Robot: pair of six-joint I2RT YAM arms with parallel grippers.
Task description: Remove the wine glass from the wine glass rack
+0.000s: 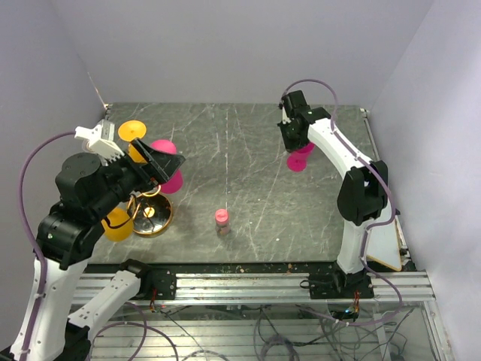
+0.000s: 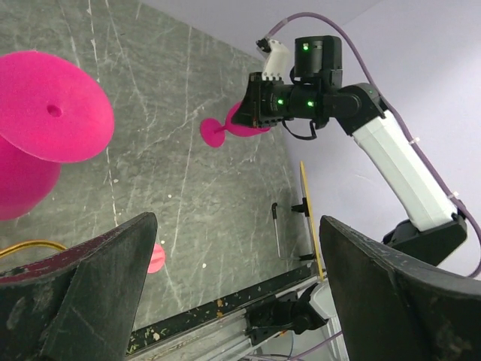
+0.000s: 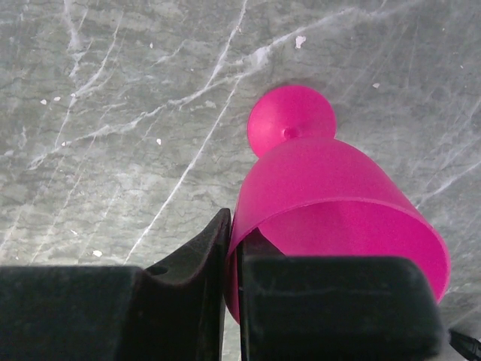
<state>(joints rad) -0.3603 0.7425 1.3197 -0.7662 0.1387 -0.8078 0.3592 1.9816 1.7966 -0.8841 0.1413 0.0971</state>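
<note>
My right gripper [image 1: 294, 147] is shut on the rim of a pink wine glass [image 3: 331, 188] at the far right of the table, one finger inside the bowl and one outside. The glass's round foot [image 3: 291, 120] points down at the tabletop; I cannot tell if it touches. That same wine glass [image 2: 225, 129] shows in the left wrist view. The gold wine glass rack [image 1: 150, 214] stands at the left with another pink glass [image 1: 171, 174] and yellow glasses [image 1: 118, 224] hanging on it. My left gripper [image 1: 159, 162] hangs open beside the rack, nothing between its fingers [image 2: 98, 278].
A small clear jar with a pink lid stands on the marble tabletop near the front middle. A thin yellow board [image 2: 308, 218] stands at the table's right edge by the right arm's base. Grey walls close in the back and both sides.
</note>
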